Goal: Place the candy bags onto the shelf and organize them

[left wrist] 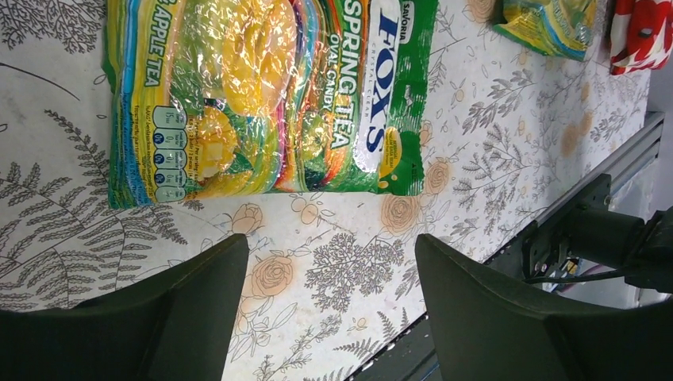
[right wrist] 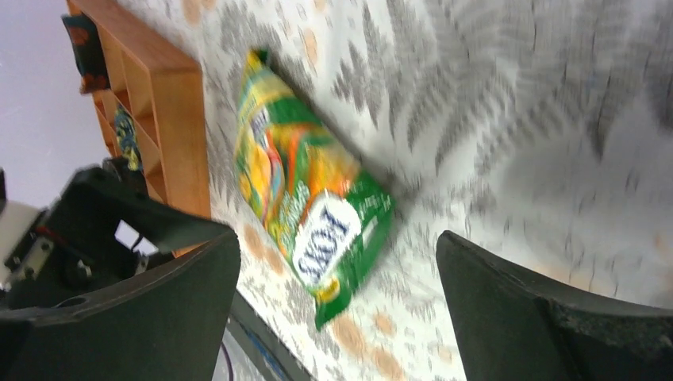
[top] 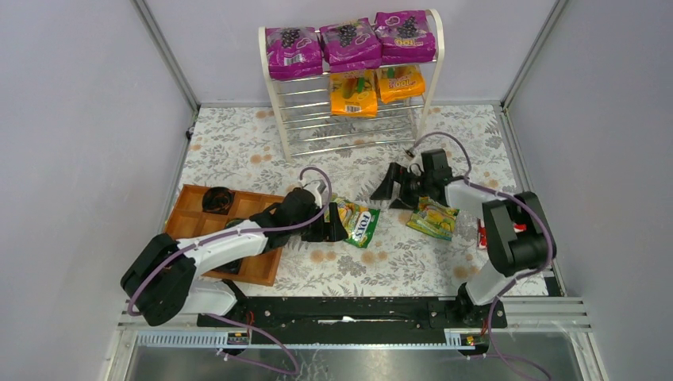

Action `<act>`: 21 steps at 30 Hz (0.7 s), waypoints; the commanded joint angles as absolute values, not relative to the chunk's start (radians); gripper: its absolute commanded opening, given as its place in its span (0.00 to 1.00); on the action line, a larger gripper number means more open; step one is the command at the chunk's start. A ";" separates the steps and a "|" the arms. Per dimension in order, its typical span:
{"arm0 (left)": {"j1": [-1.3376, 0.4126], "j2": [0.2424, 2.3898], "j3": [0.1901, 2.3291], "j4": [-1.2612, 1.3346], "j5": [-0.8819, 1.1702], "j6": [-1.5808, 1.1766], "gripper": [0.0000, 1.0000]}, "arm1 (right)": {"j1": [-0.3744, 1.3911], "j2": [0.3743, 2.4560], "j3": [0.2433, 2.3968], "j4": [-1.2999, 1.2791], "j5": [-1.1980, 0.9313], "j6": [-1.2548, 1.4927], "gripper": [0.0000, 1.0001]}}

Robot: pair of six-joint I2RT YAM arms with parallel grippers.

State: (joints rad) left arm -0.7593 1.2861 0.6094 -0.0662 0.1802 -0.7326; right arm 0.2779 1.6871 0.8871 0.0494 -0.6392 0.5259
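Fingers of left gripper (left wrist: 329, 242) spread beside FOXS bag (left wrist: 270, 95), its edge cropped; right gripper (right wrist: 337, 236) also spread, its view blurred.

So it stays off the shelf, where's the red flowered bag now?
In the top view, the red flowered bag lies on the table's right side, just right of a green-yellow FOXS bag, partly hidden by the right arm.

- A green-yellow candy bag (left wrist: 262, 95) marked "FOXS" lies flat on the flowered table (left wrist: 349, 270).
- The left gripper (left wrist: 333, 317) sits just beside the bag, its fingers (left wrist: 198, 309) spread with only bare table between them.
- A second green-yellow bag (left wrist: 548, 24) and a red bag (left wrist: 639, 32) lie nearer the table's edge, by a metal rail (left wrist: 627, 159).
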 commanded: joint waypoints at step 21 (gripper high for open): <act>-0.583 1.509 0.725 0.050 0.205 -0.732 0.53 | 0.410 1.732 0.453 0.798 -0.676 1.092 0.85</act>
State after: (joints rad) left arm -0.5797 1.4864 0.7361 -0.0021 0.1616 -0.7174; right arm 0.3389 1.6939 0.4370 0.7315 -0.7666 1.0180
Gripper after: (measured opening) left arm 0.543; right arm 0.873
